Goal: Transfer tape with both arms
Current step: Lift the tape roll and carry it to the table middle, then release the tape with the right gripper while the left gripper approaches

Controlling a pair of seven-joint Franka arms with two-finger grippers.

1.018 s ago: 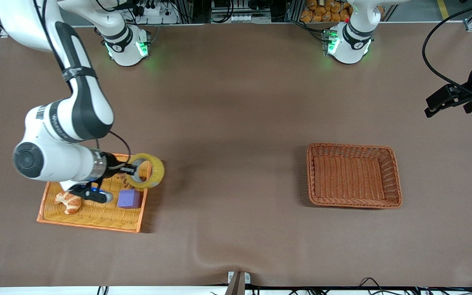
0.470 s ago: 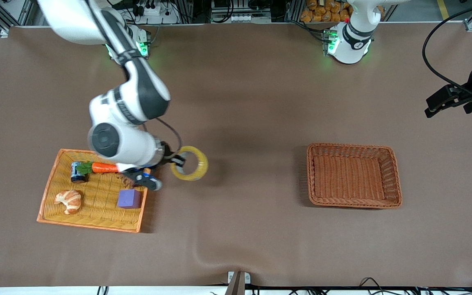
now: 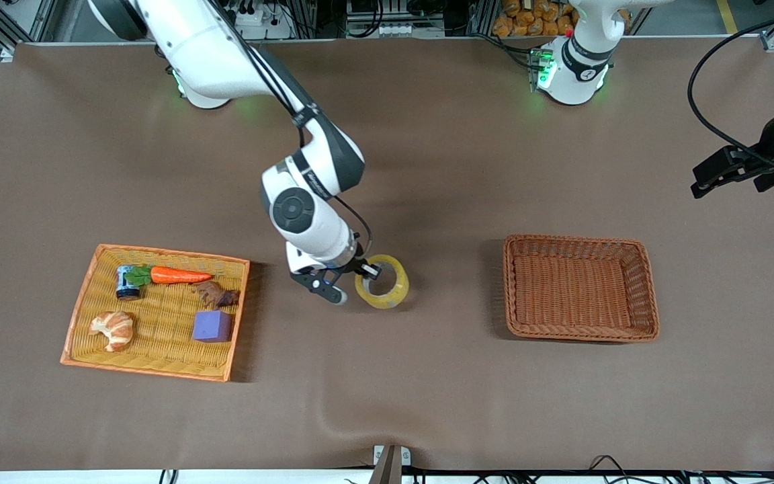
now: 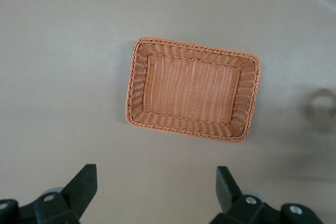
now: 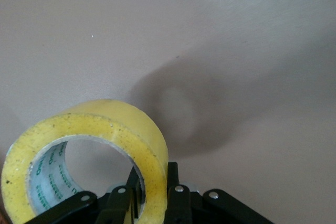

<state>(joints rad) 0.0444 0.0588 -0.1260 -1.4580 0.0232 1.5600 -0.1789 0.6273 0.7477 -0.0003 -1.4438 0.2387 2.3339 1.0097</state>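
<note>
1. A flat orange tray [image 3: 78, 316] is sitting toward the right arm's end of the bench [image 3: 387, 168], holding a carrot [image 3: 179, 275], a small dark can [image 3: 127, 282], a croissant [image 3: 113, 329], a purple cube [image 3: 211, 326] and a small brown item [image 3: 216, 295].
2. A brown wicker basket [image 3: 649, 296] is sitting toward the left arm's end, with nothing lying in it.
3. The right arm [image 3: 306, 188] is reaching out over the middle of the bench, between tray and basket; the right gripper [image 3: 368, 270] is pinching the tape [image 3: 381, 281], its jaws clenched on the ring's wall, one finger inside the hole.
4. The left gripper [image 3: 729, 171] is hanging over the bench edge at its own end, waiting, with its jaws spread wide.
5. The tape is showing as a yellowish translucent ring with a greyish core carrying green print, held above the bare bench.
</note>
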